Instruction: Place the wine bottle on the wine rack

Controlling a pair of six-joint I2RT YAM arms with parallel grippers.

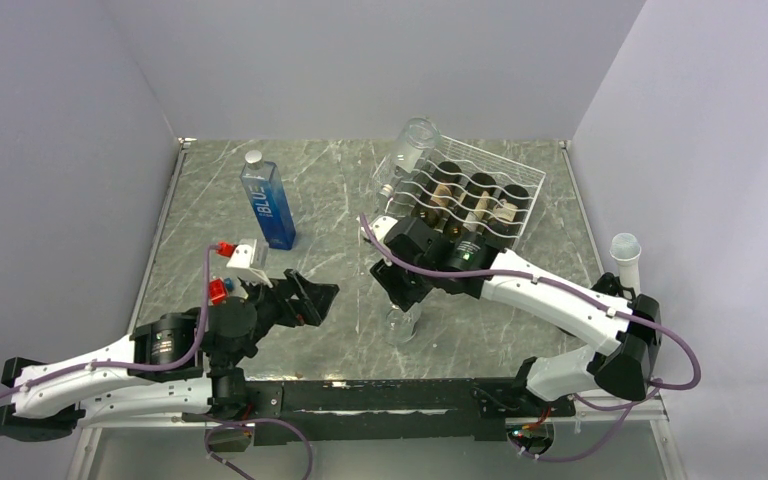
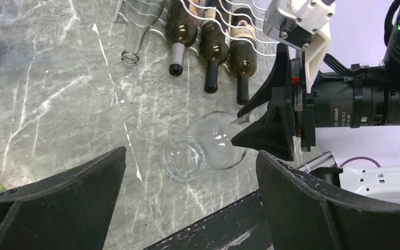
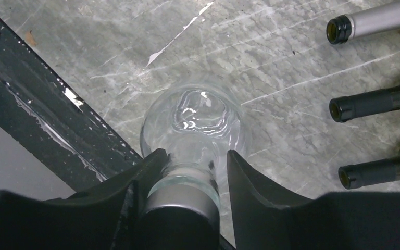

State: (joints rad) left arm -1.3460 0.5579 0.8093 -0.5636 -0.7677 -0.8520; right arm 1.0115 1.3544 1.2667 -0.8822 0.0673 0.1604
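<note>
- A clear glass wine bottle (image 3: 192,120), round-bodied with a narrow neck capped in grey, is clamped at the neck between the smooth black fingers (image 3: 135,177) of the right gripper (image 3: 195,156).
- The bottle's base is pointed down toward the grey, white-veined stone-look table (image 1: 330,190). Whether the base touches the table cannot be told.
- The white wire wine rack (image 1: 505,170), sloped and with wavy grooves, is set at the table's back right. Three dark glass bottles (image 2: 211,52) are laid in it with their necks toward the arms, and a second clear bottle (image 1: 412,150) is laid in its leftmost groove.
- The held bottle is found well short of the rack, near the table's front edge.
- A tall blue rectangular bottle (image 1: 268,205), standing at back left, is shown whole only in the overhead view. The held bottle's tilt is shown plainly only in the left wrist view.
- The left gripper (image 1: 312,292) is spread wide with nothing between its fingers and is kept apart from the held bottle.
</note>
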